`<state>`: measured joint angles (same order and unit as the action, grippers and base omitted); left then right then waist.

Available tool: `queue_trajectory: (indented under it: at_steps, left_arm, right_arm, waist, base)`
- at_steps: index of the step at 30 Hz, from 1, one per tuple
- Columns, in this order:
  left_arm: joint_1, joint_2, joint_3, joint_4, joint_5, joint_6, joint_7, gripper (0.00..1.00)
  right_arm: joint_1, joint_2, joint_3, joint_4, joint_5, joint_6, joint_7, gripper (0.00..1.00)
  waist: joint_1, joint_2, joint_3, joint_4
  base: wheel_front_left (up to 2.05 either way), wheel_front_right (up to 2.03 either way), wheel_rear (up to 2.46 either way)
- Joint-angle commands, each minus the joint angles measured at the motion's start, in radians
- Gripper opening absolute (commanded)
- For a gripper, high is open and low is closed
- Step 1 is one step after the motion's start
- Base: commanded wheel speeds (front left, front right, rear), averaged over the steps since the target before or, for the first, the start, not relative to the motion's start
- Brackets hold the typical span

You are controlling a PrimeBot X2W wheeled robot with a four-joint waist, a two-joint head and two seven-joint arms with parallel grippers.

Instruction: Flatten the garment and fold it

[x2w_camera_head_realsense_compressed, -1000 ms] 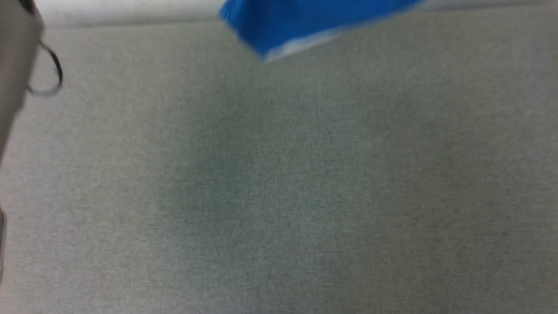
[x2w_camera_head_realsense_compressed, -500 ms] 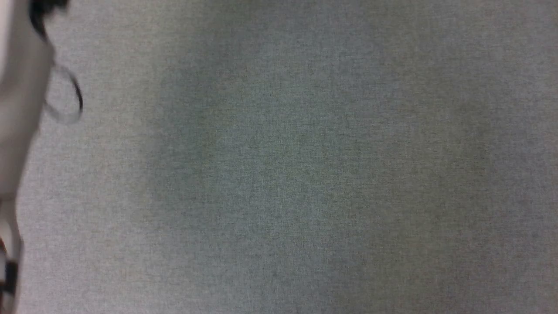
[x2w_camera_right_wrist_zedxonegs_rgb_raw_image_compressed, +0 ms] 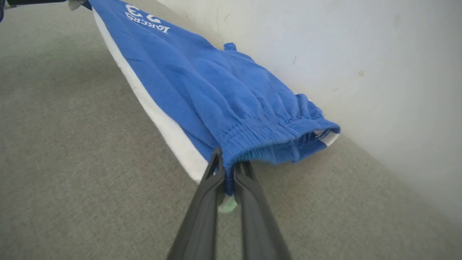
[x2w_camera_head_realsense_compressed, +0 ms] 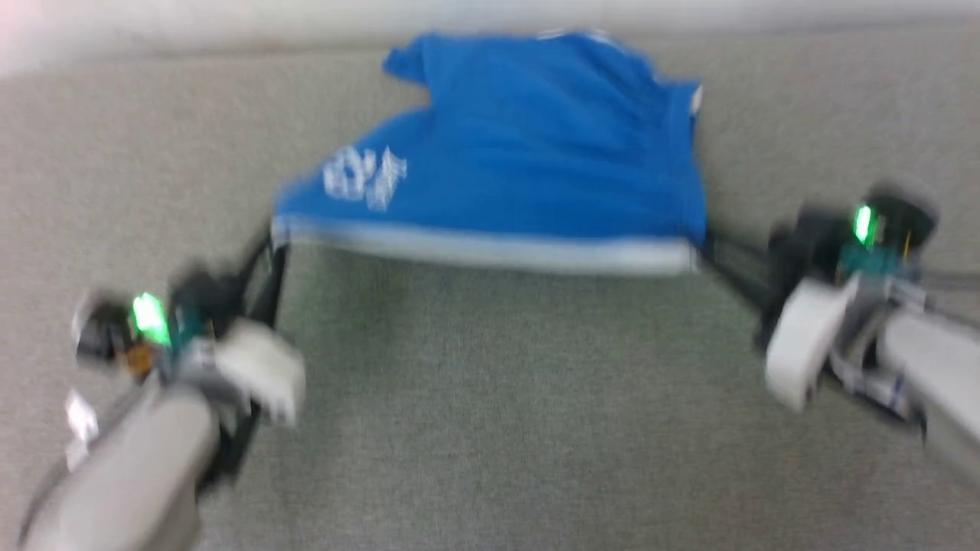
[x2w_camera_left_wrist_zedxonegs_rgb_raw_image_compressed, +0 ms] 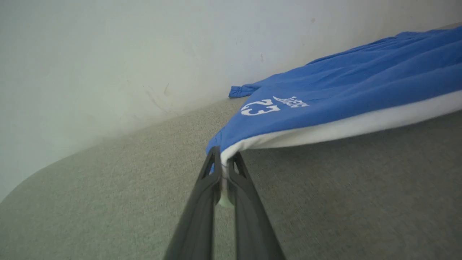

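Observation:
The garment (x2w_camera_head_realsense_compressed: 505,153), royal-blue shorts with a white trim band along the near edge and white "23" print, hangs stretched between my two grippers above the grey surface, its far part resting by the wall. My left gripper (x2w_camera_head_realsense_compressed: 274,239) is shut on the hem corner beside the print (x2w_camera_left_wrist_zedxonegs_rgb_raw_image_compressed: 224,159). On the other side, my right gripper (x2w_camera_head_realsense_compressed: 703,246) is shut on the gathered waistband corner (x2w_camera_right_wrist_zedxonegs_rgb_raw_image_compressed: 228,169). The garment (x2w_camera_left_wrist_zedxonegs_rgb_raw_image_compressed: 343,90) slopes up to the right in the left wrist view; in the right wrist view the garment (x2w_camera_right_wrist_zedxonegs_rgb_raw_image_compressed: 202,83) runs away to the upper left.
A grey fabric surface (x2w_camera_head_realsense_compressed: 498,428) spreads under and in front of the shorts. A pale wall (x2w_camera_left_wrist_zedxonegs_rgb_raw_image_compressed: 126,54) rises right behind the garment's far edge. The head view is blurred.
The head camera has swung, so the whole picture shifted: half a second ago only grey surface and a pale forearm showed; now both grippers and the stretched shorts are in view.

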<state>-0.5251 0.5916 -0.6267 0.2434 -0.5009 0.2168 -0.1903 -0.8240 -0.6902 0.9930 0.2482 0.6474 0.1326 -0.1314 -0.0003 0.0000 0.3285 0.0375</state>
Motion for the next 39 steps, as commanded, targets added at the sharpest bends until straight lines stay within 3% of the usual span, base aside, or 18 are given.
queue_trajectory:
  at_steps: [1,7,13,20,25,29,33,39]
  left_arm:
    - [0.073,0.02,-0.007,-0.028,-0.014,0.021,0.01,0.0]
    - [0.343,0.075,-0.02,-0.153,-0.077,0.106,0.058,0.0]
    - [0.559,0.119,-0.037,-0.274,-0.127,0.185,0.102,0.0]
    - [0.633,0.163,-0.056,-0.337,-0.125,0.216,0.134,0.0]
    - [0.498,0.18,-0.066,-0.334,-0.072,0.16,0.168,0.0]
    - [0.332,0.163,-0.086,-0.277,-0.024,0.077,0.198,0.0]
    - [0.163,0.114,-0.105,-0.175,0.009,-0.013,0.205,0.0]
    - [-0.084,0.039,-0.124,0.009,0.056,-0.113,0.224,0.0]
  right_arm:
    - [0.059,-0.018,0.01,-0.012,0.017,-0.002,0.003,0.0]
    - [0.294,-0.059,0.012,-0.067,0.053,-0.002,0.02,0.0]
    - [0.541,-0.075,-0.054,-0.139,0.068,-0.002,0.05,0.0]
    - [0.751,-0.036,-0.194,-0.215,0.045,-0.002,0.093,0.0]
    - [0.779,0.031,-0.314,-0.258,0.008,-0.002,0.126,0.0]
    - [0.753,0.077,-0.383,-0.277,-0.005,-0.002,0.162,0.0]
    - [0.702,0.115,-0.436,-0.275,-0.005,-0.002,0.193,0.0]
    - [0.594,0.165,-0.47,-0.237,0.01,-0.002,0.234,0.0]
  waist:
    - [0.0003,0.0,-0.115,-0.009]
    - [0.0003,0.0,-0.224,-0.002]
    - [0.0003,0.0,-0.293,0.014]
    - [0.0003,0.0,-0.334,0.023]
    - [0.0003,0.0,-0.32,0.017]
    - [0.0003,0.0,-0.276,-0.006]
    - [0.0003,0.0,-0.205,-0.042]
    - [0.0003,0.0,-0.074,-0.093]
  base:
    - [0.0,0.0,0.0]
    - [0.0,0.0,0.0]
    - [0.0,0.0,0.0]
    - [0.0,0.0,0.0]
    - [0.0,0.0,0.0]
    - [0.0,0.0,0.0]
    - [0.0,0.0,0.0]
    - [0.0,0.0,0.0]
